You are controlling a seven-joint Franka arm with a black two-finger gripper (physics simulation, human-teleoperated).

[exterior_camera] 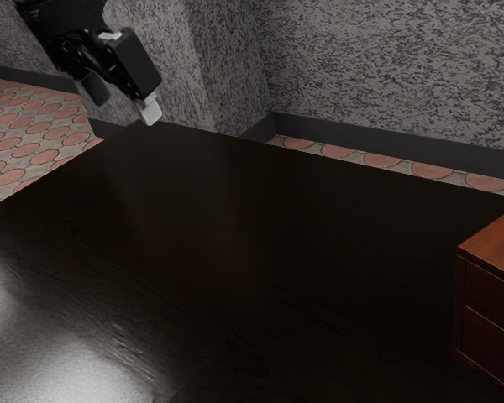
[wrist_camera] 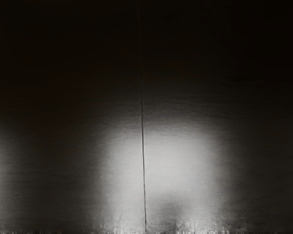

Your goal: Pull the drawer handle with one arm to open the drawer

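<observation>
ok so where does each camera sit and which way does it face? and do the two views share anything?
Exterior view: beside the arm, above table height, looking down across the dark table toward the drawer cabinet at the exterior view's right; the gripper, open, hangs at upper left.
Wrist view: on the hand, facing the glossy table top, with a thin seam crossing a glare patch.
Shared: the dark table top and its sheen.

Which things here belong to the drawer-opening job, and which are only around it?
For the job: gripper, open; wooden drawer cabinet at the exterior view's right edge.
Only around: dark table; tiled floor; grey wall.
</observation>
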